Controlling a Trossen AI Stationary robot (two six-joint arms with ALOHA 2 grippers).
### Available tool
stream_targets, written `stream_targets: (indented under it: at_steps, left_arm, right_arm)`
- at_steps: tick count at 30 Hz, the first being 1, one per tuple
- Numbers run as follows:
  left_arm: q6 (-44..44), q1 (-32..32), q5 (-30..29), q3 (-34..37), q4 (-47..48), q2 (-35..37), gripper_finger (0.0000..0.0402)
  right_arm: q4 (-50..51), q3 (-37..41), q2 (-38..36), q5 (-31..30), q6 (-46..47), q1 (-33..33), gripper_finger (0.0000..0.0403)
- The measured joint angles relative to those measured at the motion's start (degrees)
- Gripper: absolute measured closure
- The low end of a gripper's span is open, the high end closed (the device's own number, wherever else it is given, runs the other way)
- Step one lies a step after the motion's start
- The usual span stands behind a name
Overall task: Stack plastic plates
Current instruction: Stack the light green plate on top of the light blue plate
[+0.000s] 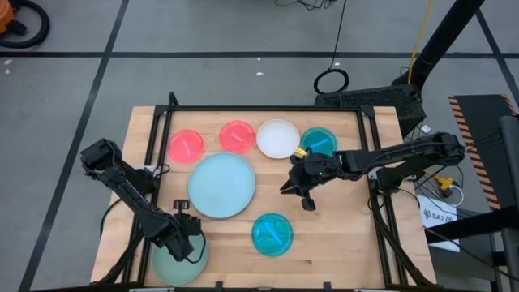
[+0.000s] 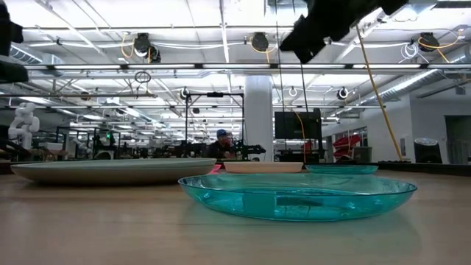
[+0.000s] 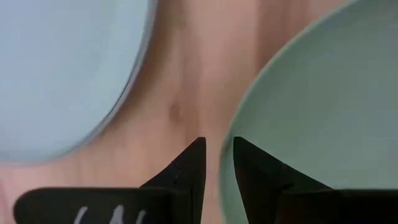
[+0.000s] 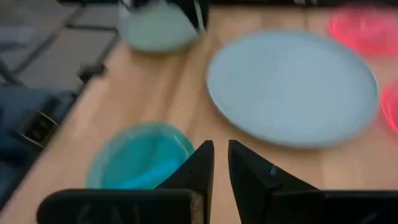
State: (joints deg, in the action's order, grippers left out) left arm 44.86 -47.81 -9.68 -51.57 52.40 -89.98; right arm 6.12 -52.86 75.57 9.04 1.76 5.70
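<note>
Seven plates show in the high view. The large pale blue plate [image 1: 221, 185] lies flat mid-table. Along the far side sit two pink-red plates [image 1: 187, 146] [image 1: 237, 136], a white plate [image 1: 278, 138] and a teal plate [image 1: 318, 142]. A second teal plate [image 1: 272, 234] lies nearer. The pale green plate [image 1: 180, 264] is at the near left edge, with my left gripper [image 1: 185, 239] at its far rim. My right gripper [image 1: 296, 188] is slightly open and hangs high above the wood, right of the pale blue plate. No grey plate is in view. My left gripper [image 3: 219, 152] has the pale green plate's rim [image 3: 229, 146] between its two fingers. One finger [image 3: 258, 171] lies over the plate and the other [image 3: 186, 171] over the bare wood, coming from above and pointing down. Whether the plate is off the table does not show.
A black frame [image 1: 268, 108] runs along the table's far and side edges. Bare wood lies between the pale blue plate [image 4: 292, 87] and the near teal plate [image 4: 140, 158], and right of that teal plate. In the low view the teal plate [image 2: 294, 195] stands closest.
</note>
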Motion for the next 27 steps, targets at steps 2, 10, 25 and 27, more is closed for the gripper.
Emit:
stream_targets:
  at_steps: [2,10,25,27]
  left_arm:
    - [-3.20,1.69,0.79,-0.28,-0.48,-0.02,0.0314]
    - [-13.13,5.31,5.63,-0.61,-2.06,0.01,0.0314]
    - [-15.76,4.21,2.71,4.05,-2.58,16.66,0.0314]
    - [-14.84,4.73,2.16,5.36,-3.91,20.64,0.0314]
  right_arm:
    - [-2.01,0.00,-0.05,0.05,-0.30,0.67,0.0360]
    - [-4.53,0.00,-0.28,-0.21,1.96,1.18,0.0360]
    - [-6.68,0.00,-0.28,-0.26,2.16,1.18,0.0360]
    - [-7.45,0.00,-0.28,-0.27,2.10,1.18,0.0360]
